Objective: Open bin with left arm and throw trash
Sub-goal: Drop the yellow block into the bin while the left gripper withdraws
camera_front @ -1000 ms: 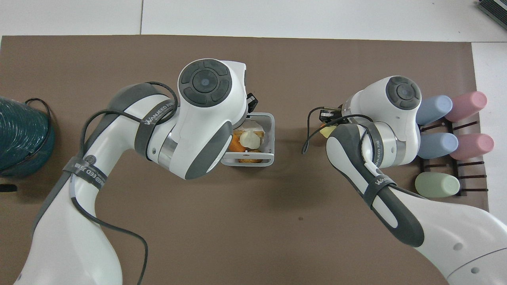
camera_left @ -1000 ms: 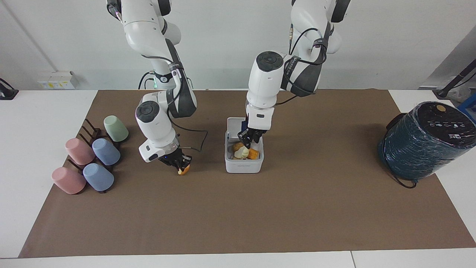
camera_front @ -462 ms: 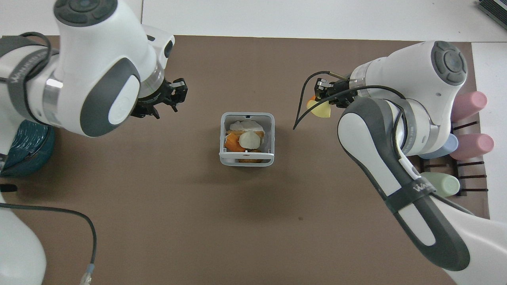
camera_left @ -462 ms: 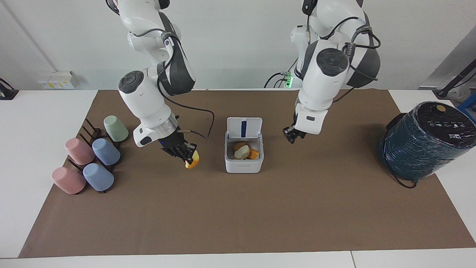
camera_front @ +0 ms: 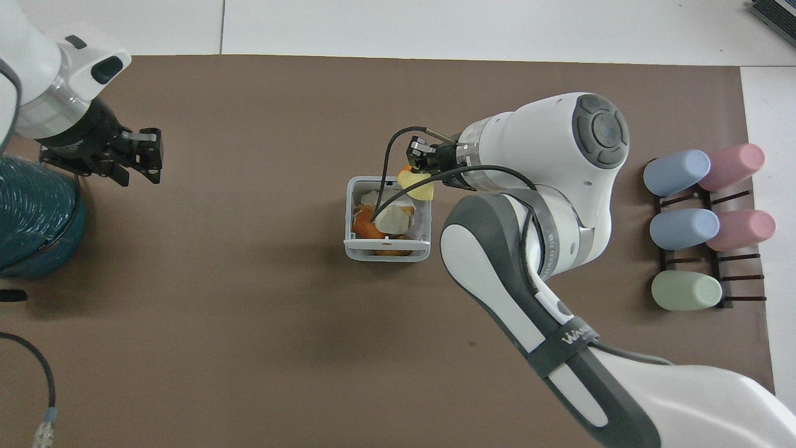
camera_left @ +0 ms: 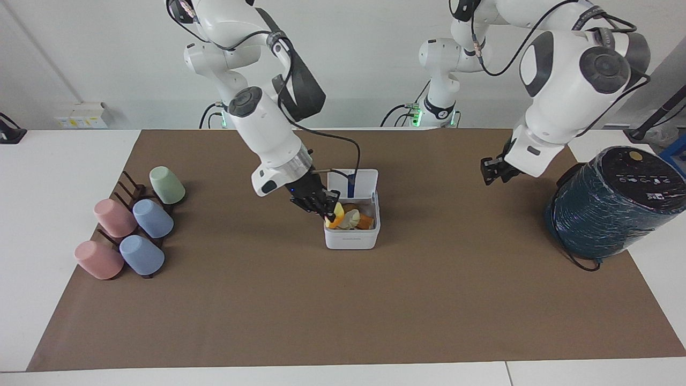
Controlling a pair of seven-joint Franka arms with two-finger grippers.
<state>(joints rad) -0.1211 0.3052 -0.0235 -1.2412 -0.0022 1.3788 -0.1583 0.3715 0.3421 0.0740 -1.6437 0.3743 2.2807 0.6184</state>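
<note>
The white bin (camera_left: pixel 351 240) stands mid-table with its lid (camera_left: pixel 353 184) swung up and open. An orange lump (camera_left: pixel 366 221) and a cream-white lump (camera_left: pixel 351 217) lie inside it; both also show in the overhead view, the orange lump (camera_front: pixel 367 228) beside the cream-white one (camera_front: pixel 392 218). My right gripper (camera_left: pixel 328 210) is shut on the yellow wedge (camera_left: pixel 333 221) and holds it over the bin's rim (camera_front: pixel 385 254) on the right arm's side. My left gripper (camera_left: pixel 490 172) is open and empty, raised beside the dark-teal cylinder.
A big dark-teal wrapped cylinder (camera_left: pixel 611 203) stands at the left arm's end of the table. A rack of pastel cups (camera_left: pixel 134 225) lies at the right arm's end. A brown mat (camera_left: pixel 343 311) covers the table.
My right gripper has carried the yellow wedge from near the cups over to the bin. My left gripper has left the bin, with the lid open, and moved up toward the teal cylinder.
</note>
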